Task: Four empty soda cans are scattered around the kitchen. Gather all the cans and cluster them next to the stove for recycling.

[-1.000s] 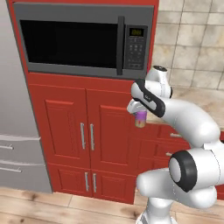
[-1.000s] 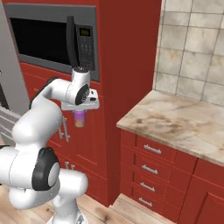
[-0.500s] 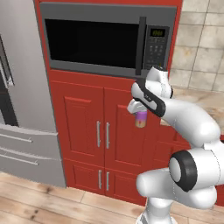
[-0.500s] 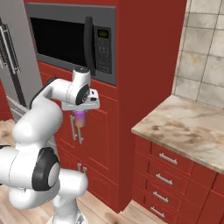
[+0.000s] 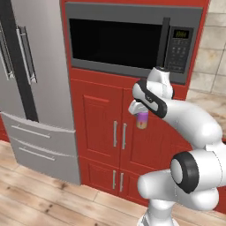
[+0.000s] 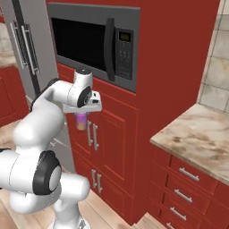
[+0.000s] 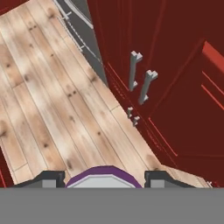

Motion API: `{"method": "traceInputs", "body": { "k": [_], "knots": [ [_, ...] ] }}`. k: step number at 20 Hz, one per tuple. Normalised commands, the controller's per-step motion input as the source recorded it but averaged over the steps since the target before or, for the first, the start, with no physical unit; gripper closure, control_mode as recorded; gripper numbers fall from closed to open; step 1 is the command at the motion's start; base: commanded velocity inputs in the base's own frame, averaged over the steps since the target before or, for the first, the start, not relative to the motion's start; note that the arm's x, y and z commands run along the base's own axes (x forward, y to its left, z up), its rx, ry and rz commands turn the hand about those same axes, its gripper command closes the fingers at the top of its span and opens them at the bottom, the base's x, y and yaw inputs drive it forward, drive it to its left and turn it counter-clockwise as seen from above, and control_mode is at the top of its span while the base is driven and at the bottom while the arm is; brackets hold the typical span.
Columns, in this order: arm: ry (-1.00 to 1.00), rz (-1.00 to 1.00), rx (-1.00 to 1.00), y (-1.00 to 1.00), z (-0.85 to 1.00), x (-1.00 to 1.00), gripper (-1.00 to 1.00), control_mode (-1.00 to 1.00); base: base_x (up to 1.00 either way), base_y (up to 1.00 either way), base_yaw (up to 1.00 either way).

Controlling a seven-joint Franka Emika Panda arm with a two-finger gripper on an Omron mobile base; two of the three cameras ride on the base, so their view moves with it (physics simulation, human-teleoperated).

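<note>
One purple soda can (image 5: 142,120) is in the scene, and the pincer (image 5: 141,115) grasps it: the can hangs upright under the hand, high above the wooden floor (image 7: 52,105), with its lower part showing below the fingers. In the right base view the same can (image 6: 81,121) sits under the gripper (image 6: 82,117). In the hand view its silvery top and purple rim (image 7: 104,176) lie between the two dark finger tips (image 7: 53,178), one at each side of it.

Behind the pincer are two tall red cabinet doors (image 5: 103,128) with two vertical handles (image 5: 119,135). Above it is one microwave (image 5: 128,42).

The left base view shows one steel refrigerator (image 5: 33,88) to the left of the pincer. The right base view shows one beige marbled countertop (image 6: 197,136) far to the right of it, with red drawers (image 6: 188,188) below.
</note>
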Motion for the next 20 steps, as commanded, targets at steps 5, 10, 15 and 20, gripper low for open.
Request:
{"method": "traceInputs", "body": {
  "k": [5, 10, 15, 20],
  "knots": [
    [0.00, 0.00, 0.00, 0.00, 0.00, 0.00, 1.00, 1.00, -0.11, 0.04, 0.31],
    [0.00, 0.00, 0.00, 0.00, 0.00, 0.00, 1.00, 1.00, -0.11, 0.02, 0.31],
    [0.00, 0.00, 0.00, 0.00, 0.00, 0.00, 1.00, 1.00, -0.12, 0.01, 0.31],
    [0.00, 0.00, 0.00, 0.00, 0.00, 0.00, 1.00, 1.00, -0.12, 0.00, 0.31]
  ]
}}
